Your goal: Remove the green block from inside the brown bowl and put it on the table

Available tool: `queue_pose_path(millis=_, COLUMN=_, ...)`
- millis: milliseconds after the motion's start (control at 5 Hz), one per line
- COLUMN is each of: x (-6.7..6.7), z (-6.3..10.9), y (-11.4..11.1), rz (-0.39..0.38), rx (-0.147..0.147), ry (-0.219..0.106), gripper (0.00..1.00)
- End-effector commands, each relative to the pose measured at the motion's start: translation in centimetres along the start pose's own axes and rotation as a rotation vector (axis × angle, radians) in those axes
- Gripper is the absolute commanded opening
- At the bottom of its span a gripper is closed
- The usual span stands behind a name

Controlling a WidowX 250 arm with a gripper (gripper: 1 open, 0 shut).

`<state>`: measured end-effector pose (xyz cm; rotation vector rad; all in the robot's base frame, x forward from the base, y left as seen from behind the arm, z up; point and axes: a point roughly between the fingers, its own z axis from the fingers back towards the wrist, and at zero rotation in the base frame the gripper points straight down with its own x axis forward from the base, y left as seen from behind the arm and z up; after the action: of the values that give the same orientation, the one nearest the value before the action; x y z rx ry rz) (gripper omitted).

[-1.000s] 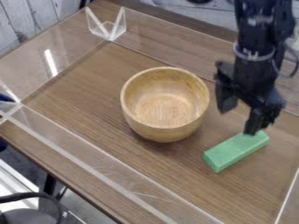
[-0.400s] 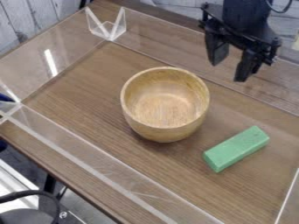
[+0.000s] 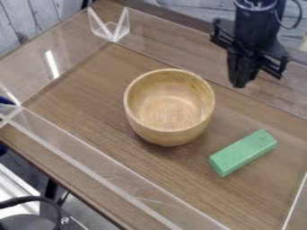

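The green block (image 3: 242,152) lies flat on the table (image 3: 96,99), just right of and in front of the brown bowl (image 3: 171,105). The bowl's inside shows only bare wood. My gripper (image 3: 246,79) hangs in the air at the upper right, well above and behind the block, touching nothing. Its two dark fingers are pressed together with nothing between them.
Clear acrylic walls run along the table's edges, with a clear bracket (image 3: 108,27) at the far left corner. A dark chair base (image 3: 30,216) shows at the bottom left, off the table.
The gripper rose from just above the block to high at the back right, then its open fingers came together. Block and bowl have stayed put.
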<state>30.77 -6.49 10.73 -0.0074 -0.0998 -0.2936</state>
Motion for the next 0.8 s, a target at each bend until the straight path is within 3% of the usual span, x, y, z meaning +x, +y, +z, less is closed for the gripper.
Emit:
queue_pose_path(millis=0, x=1.7, z=0.9, y=-1.3, rz=-0.038, rx=-0.01, ry=-0.061, gripper=0.0)
queue_pose_path(millis=200, x=1.9, z=0.0, y=-2.3, rz=-0.071, rx=-0.029, ry=-0.052, gripper=0.0)
queue_pose_path(millis=600, x=3.5, z=-2.4, y=-1.0, rz=-0.049, rx=-0.041, ry=-0.026, gripper=0.0)
